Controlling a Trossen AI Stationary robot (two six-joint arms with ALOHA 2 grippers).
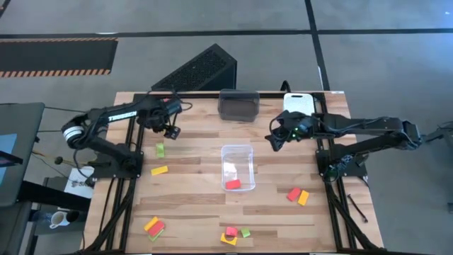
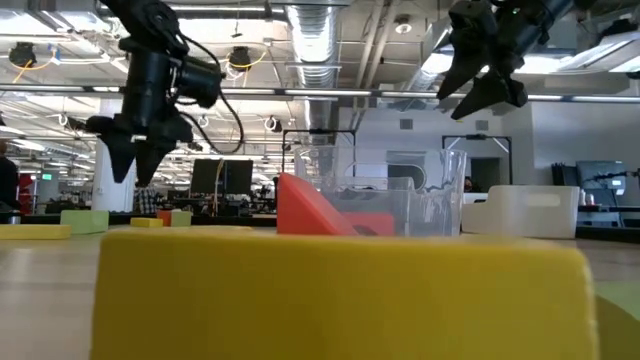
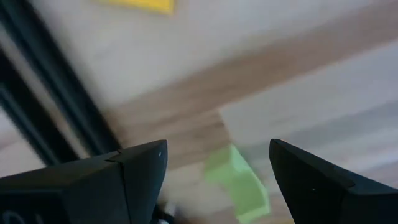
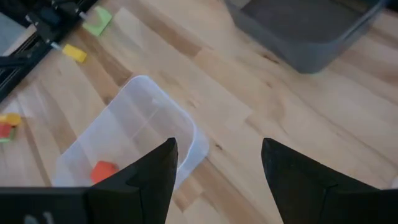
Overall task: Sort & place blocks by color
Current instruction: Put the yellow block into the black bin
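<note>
Small red, yellow and light green blocks lie scattered on the wooden table. A light green block (image 1: 161, 149) lies flat near the left side, with a yellow bar (image 1: 159, 171) just nearer. My left gripper (image 1: 170, 132) hovers open above the green block (image 3: 239, 183), which shows between its fingers in the left wrist view. One red block (image 1: 233, 185) lies inside the clear bin (image 1: 237, 150). My right gripper (image 1: 273, 140) is open, held above the table right of the clear bin (image 4: 130, 134). More blocks sit at the near left (image 1: 154, 227), near middle (image 1: 236, 234) and right (image 1: 298, 195).
A dark bin (image 1: 238, 105) and a white bin (image 1: 298, 103) stand at the table's far edge. A black slanted grille (image 1: 198, 71) sits beyond the far edge. Bare wood lies between the clear bin and the scattered blocks. A yellow block (image 2: 330, 295) fills the low view's foreground.
</note>
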